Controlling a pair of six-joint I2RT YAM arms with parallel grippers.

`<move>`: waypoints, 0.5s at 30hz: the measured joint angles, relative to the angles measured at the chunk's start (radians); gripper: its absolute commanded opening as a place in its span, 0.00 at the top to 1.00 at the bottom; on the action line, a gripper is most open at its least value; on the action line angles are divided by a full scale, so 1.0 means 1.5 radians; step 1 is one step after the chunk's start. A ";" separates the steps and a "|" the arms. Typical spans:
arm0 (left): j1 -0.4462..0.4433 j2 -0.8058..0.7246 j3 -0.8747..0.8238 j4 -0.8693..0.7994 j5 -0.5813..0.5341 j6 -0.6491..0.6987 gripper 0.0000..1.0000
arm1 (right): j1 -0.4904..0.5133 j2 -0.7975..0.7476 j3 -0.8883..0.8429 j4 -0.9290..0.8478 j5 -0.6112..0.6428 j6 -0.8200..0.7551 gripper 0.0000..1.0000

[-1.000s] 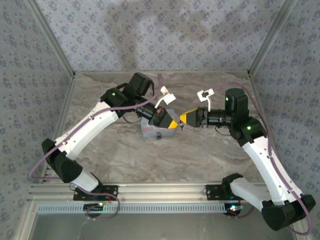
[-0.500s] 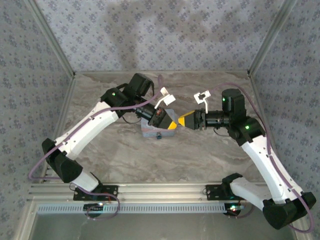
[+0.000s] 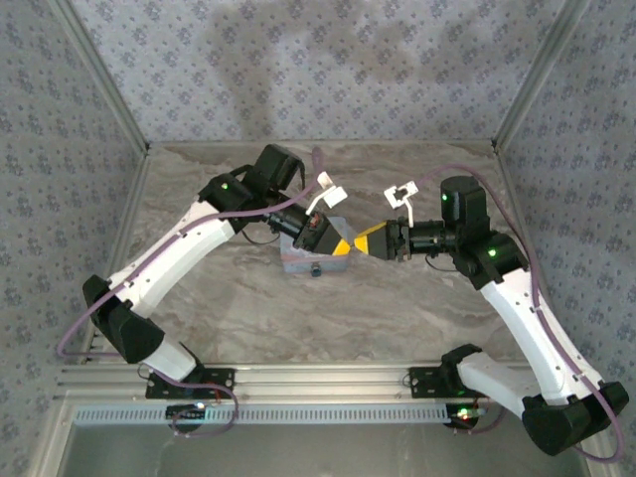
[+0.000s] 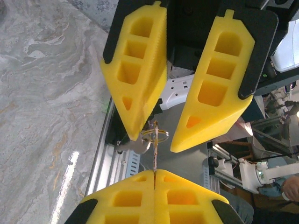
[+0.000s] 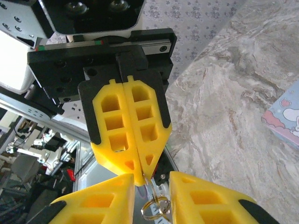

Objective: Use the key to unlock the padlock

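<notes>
I saw the left gripper (image 4: 154, 175) clamped on the key (image 4: 154, 149), its length running straight out past the tips. The right gripper (image 4: 158, 141), jaws apart, straddled that free end, facing the left gripper.

fingers (image 4: 135, 70) yellow, black backing | bench (image 3: 397, 308) grey-tan marbled | tin (image 5: 286, 116) pale blue, cartoon print | walls (image 3: 298, 70) grey-blue floral print | arms (image 3: 189, 248) white, black joints (image 3: 124, 333) | cables (image 3: 75, 333) purple | key (image 4: 155, 156) pale metal, ring (image 5: 156, 207) gold

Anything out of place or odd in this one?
Nothing looks spilled or damaged. One oddity is that the key is pinched in mid-air by the shut left gripper. Its ring sits between the open fingers of the right gripper.
</notes>
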 measured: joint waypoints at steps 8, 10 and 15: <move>0.001 0.000 0.000 -0.006 0.000 0.000 1.00 | 0.001 0.004 0.001 -0.004 -0.001 -0.009 0.91; 0.003 0.000 0.000 -0.010 0.000 0.001 1.00 | 0.003 0.005 0.003 -0.008 -0.001 -0.012 0.91; 0.003 0.000 0.002 -0.019 0.002 0.007 1.00 | 0.007 0.006 0.009 -0.026 0.000 -0.030 0.97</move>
